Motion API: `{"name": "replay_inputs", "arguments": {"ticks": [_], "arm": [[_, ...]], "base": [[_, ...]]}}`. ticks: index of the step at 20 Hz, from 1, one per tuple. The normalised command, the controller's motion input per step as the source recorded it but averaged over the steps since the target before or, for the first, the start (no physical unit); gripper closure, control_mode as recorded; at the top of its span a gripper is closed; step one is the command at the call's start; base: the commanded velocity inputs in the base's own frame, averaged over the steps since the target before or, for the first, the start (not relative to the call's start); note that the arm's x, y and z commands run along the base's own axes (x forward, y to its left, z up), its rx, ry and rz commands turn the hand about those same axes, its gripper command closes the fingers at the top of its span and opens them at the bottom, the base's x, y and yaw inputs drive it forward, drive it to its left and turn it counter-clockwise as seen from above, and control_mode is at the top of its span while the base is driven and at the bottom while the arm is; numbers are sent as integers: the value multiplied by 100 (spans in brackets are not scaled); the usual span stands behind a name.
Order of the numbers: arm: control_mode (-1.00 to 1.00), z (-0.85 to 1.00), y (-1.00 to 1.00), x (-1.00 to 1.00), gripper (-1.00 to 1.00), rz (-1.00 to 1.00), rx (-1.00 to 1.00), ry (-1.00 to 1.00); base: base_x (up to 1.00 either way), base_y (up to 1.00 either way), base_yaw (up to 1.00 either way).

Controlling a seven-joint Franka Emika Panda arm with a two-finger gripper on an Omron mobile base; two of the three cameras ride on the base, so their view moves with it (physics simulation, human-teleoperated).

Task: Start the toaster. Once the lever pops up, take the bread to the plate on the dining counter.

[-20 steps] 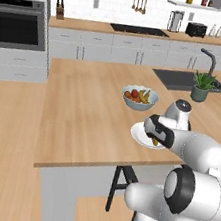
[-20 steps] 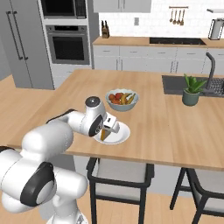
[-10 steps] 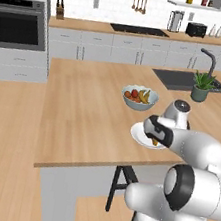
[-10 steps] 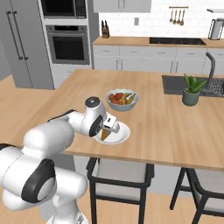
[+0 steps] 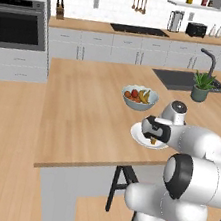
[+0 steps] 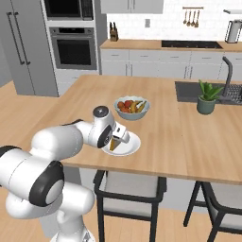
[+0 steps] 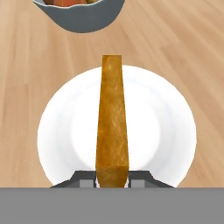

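My gripper [image 7: 113, 178] is shut on the bread [image 7: 113, 118], a thin golden-brown slice held edge-on between the two finger tips. The slice hangs over the middle of the white plate [image 7: 166, 131]; I cannot tell whether it touches it. The plate [image 5: 138, 135] lies near the front edge of the light-wood dining counter [image 5: 82, 108], with the gripper [image 5: 153, 135] low over it. From the other side, the gripper [image 6: 115, 143] holds the bread [image 6: 112, 145] above the plate [image 6: 131, 147]. The black toaster [image 5: 196, 30] stands far off on the back wall counter.
A pale bowl of fruit [image 5: 140, 98] stands just behind the plate, also on the counter. A potted plant [image 5: 202, 87] and dark inset sink [image 5: 180, 79] lie to the right. Stools [image 6: 130, 189] stand under the counter's front edge.
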Motion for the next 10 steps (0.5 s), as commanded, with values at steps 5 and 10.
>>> {"name": "replay_inputs", "arguments": {"ticks": [5,10], "arm": [[-100,0,0,4,-100,-1,0,0],[-100,0,0,0,-100,0,0,0]], "base": [[0,0,0],[0,0,0]]}}
